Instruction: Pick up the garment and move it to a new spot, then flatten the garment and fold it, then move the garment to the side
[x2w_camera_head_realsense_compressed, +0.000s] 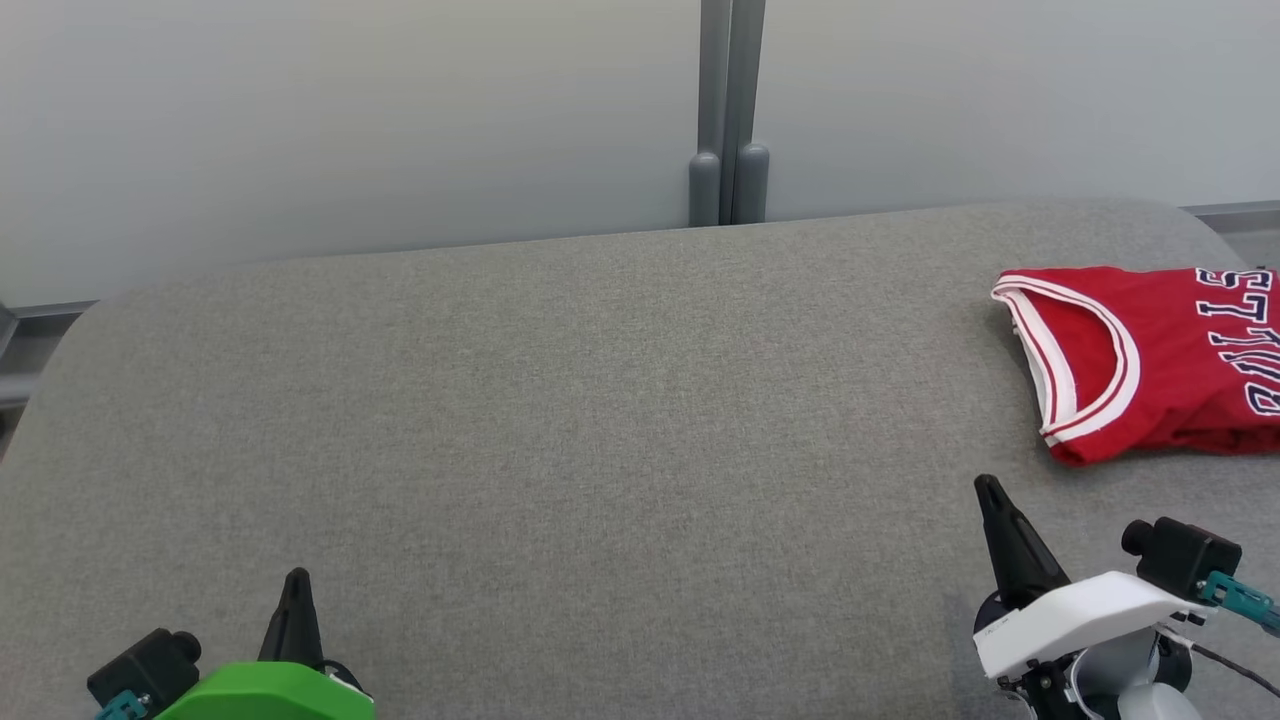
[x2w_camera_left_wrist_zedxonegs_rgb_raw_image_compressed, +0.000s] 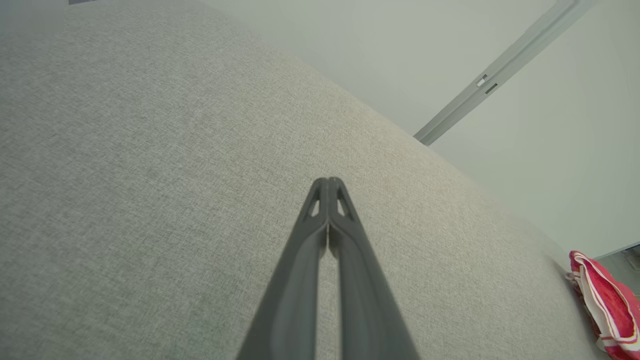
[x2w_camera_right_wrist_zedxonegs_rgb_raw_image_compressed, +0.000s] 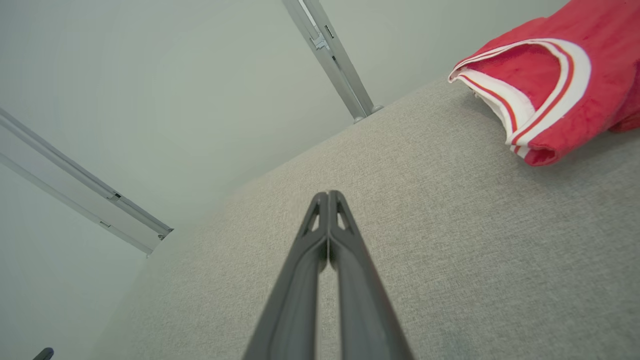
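My left fingers (x2w_camera_head_realsense_compressed: 296, 600) and right fingers (x2w_camera_head_realsense_compressed: 1000, 520) are pressed shut on nothing, over the grey worktop (x2w_camera_head_realsense_compressed: 600, 400). The red garment (x2w_camera_head_realsense_compressed: 1180, 400) lies near my right fingers, ahead and rightward, well apart from my left.

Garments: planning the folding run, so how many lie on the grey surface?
1: a red jersey at the far right, cut by the frame; more may lie beyond.
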